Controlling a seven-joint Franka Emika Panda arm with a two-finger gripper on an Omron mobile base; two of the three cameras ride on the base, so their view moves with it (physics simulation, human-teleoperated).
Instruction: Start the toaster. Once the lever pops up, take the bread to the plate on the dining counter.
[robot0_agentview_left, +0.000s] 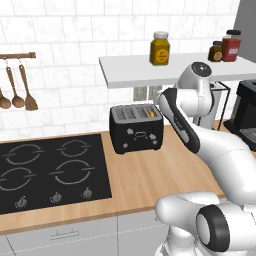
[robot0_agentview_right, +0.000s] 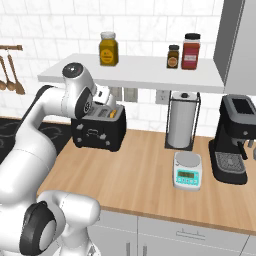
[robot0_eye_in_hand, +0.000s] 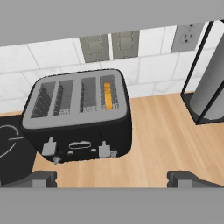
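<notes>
You are looking at the small black boxy toaster (robot0_eye_in_hand: 76, 114) sitting on the light-wood bench (robot0_agentview_left: 150, 175), just right of the black hob (robot0_agentview_left: 50, 172) and close against the white tiled wall. Its long axis is running along the wall, with the lever front facing out toward you, and its four long slots are running front to back. The pale yellow slice of bread (robot0_eye_in_hand: 107, 96) with its orange-tan crust is standing on edge in the rightmost slot, lined up with that slot. Your hand (robot0_eye_in_hand: 113, 178) is hovering above and in front of the toaster, its two fingers standing spread as wide as they go, holding and touching nothing. No lettering on the toaster is readable.
</notes>
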